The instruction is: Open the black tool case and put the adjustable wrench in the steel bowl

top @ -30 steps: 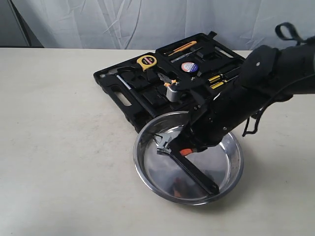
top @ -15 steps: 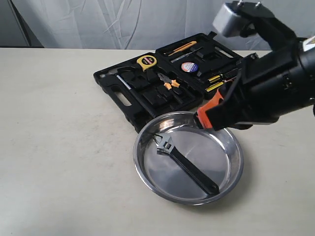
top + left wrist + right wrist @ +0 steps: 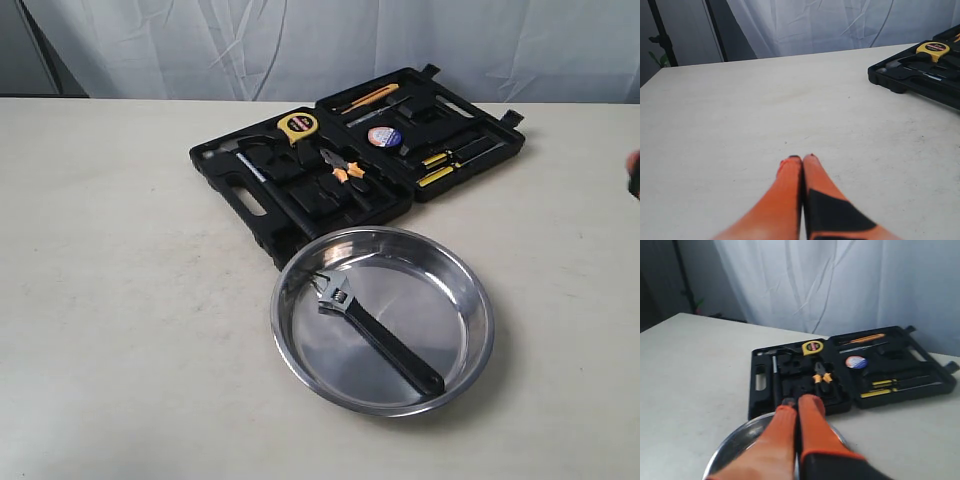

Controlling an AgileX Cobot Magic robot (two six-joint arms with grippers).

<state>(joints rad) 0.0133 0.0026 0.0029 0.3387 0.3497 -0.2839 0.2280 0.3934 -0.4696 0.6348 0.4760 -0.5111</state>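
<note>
Both end effectors (image 3: 801, 158) (image 3: 795, 401) closed, empty.

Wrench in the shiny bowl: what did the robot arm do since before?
The right tool rose from the adjustable wrench and pulled away to the right, nearly out of the exterior view. The wrench, steel bowl and open black tool case stayed put.

Left claw (image 3: 801, 160) pressed fully closed; right claw (image 3: 797, 402) likewise.

Open case (image 3: 300, 207); wrench (image 3: 384, 340) flat in bowl (image 3: 442, 290)
</note>
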